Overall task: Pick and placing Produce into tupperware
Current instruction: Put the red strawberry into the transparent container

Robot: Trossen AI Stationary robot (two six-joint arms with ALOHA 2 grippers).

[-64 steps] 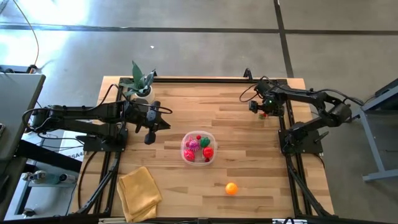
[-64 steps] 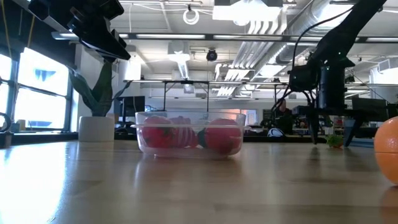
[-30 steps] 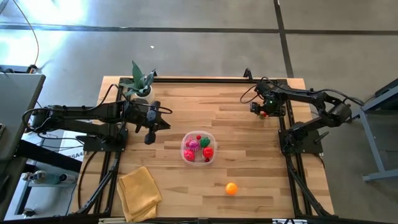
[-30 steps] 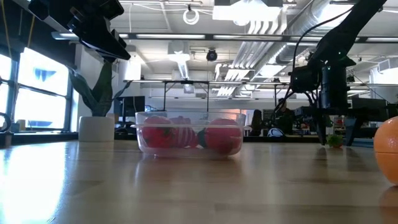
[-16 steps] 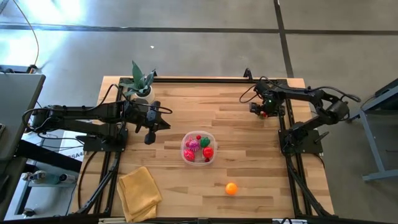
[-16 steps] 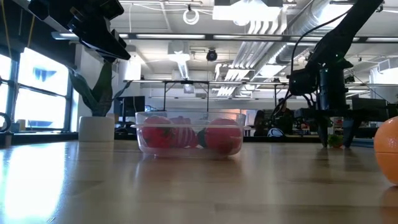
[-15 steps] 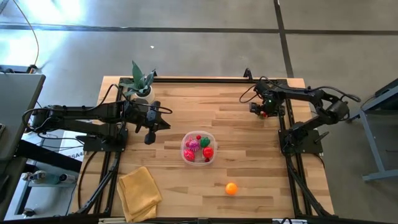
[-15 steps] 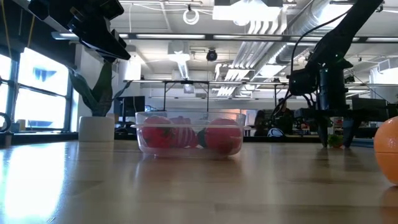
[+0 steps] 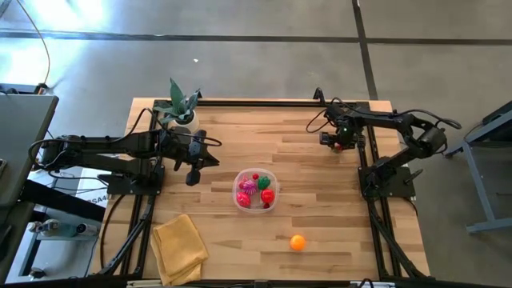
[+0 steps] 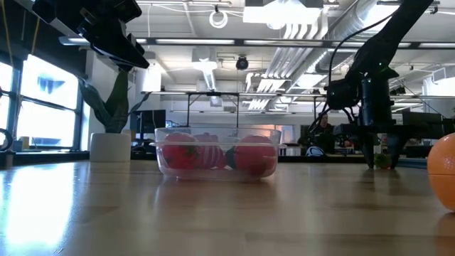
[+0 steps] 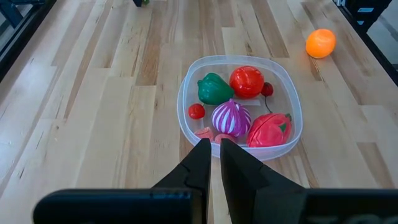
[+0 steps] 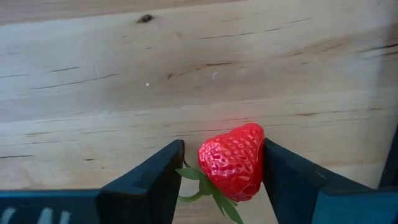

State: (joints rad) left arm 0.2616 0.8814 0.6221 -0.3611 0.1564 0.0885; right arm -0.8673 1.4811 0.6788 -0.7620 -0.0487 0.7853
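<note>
One strawberry [image 12: 232, 163] lies on the desk [image 9: 304, 172] at about two o'clock from the tub, between the right gripper's [image 12: 221, 167] two fingers: one finger touches it, the other stands just off its leafy end, so the grasp is not yet closed. The single clear tub [image 11: 286, 81] sits mid-desk holding seven pieces of produce: four red, one pink, one green, one magenta. One orange [image 9: 298, 242] rests at five o'clock from the tub. The left gripper [image 11: 211, 167], clenched and empty, hovers at ten o'clock, near one potted plant [image 9: 178, 106]. One yellow cloth [image 9: 179, 246] lies at seven o'clock.
</note>
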